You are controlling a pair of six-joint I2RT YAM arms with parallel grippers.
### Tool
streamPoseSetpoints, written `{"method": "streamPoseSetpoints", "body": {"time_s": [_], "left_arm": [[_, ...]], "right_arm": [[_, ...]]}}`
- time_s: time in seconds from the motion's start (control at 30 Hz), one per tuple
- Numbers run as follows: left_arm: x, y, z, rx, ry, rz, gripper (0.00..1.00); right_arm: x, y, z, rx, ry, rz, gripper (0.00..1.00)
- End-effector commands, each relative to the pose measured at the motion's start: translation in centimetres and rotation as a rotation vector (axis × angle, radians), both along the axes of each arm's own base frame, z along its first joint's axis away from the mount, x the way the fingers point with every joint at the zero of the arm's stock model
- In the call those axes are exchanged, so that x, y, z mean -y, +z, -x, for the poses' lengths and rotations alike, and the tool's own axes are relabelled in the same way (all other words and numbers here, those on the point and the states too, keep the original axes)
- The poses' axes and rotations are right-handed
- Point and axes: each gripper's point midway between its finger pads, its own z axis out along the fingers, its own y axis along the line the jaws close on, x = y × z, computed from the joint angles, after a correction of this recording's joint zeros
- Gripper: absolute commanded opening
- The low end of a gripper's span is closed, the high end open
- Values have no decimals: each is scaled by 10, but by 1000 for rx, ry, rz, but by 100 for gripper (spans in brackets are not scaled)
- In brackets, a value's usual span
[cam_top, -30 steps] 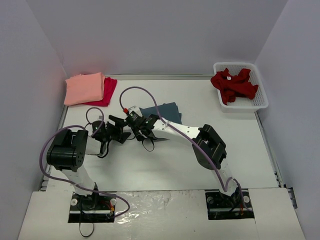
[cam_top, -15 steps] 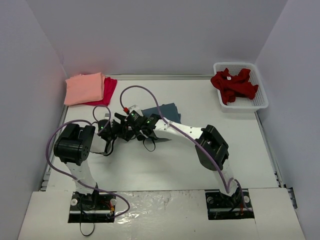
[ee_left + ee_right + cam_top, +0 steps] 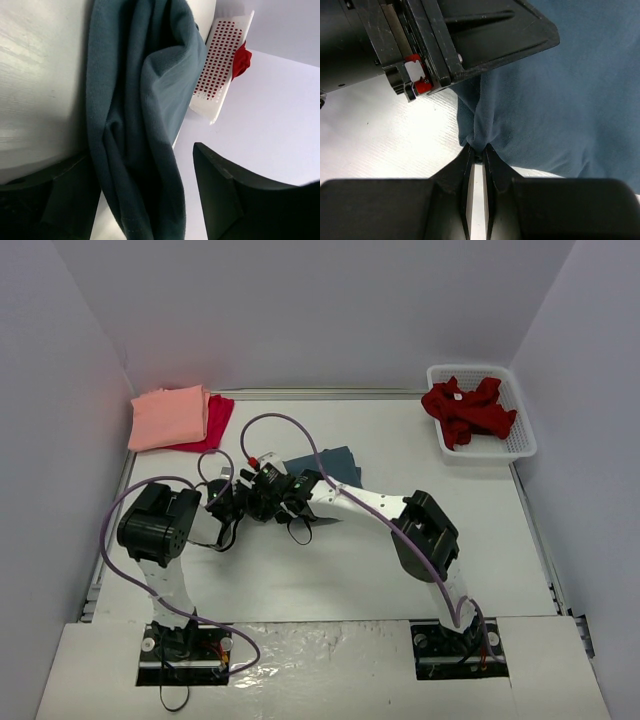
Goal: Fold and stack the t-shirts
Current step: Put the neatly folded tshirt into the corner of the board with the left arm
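We count two of the four shirts as done. The salmon-pink t-shirt (image 3: 168, 417) lies folded on top of the crimson t-shirt (image 3: 214, 418), well off to the far left of both sets of jaws. The dark red t-shirt (image 3: 467, 408) sits crumpled in the white lattice basket (image 3: 522, 445), far off to their right, and we judge it untouched. The slate-blue t-shirt (image 3: 328, 464) is the one in hand. It lies partly folded on the table (image 3: 330, 565), with its near-left edge gathered up where the two grippers meet. We put the task at about halfway: this fold to finish, the shirt to stack, then the one in the basket.

The right arm stretches low across the table toward the left. The right gripper (image 3: 477, 152) has its jaws closed on a small pinch of the blue cloth, and the rest of the shirt spreads away beyond the fingertips. The left arm is bent tight at the elbow, and the left gripper (image 3: 137, 170) faces the right one at close range. Its jaws stand apart, with a hanging fold of the shirt between them that is clear of one finger (image 3: 225, 195). We see no pinch there yet.
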Motion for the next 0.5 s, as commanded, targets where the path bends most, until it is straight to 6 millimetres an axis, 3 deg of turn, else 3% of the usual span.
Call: {"method": "streamPoseSetpoints", "body": {"time_s": [0.0, 0.27, 0.47], "left_arm": [[1, 7, -5, 37, 12, 4, 66], [3, 8, -10, 48, 5, -29, 48], [8, 11, -15, 64, -11, -52, 45]], "right_arm": [[6, 31, 2, 49, -3, -21, 0], [9, 35, 3, 54, -5, -23, 0], [11, 32, 4, 53, -5, -16, 0]]}}
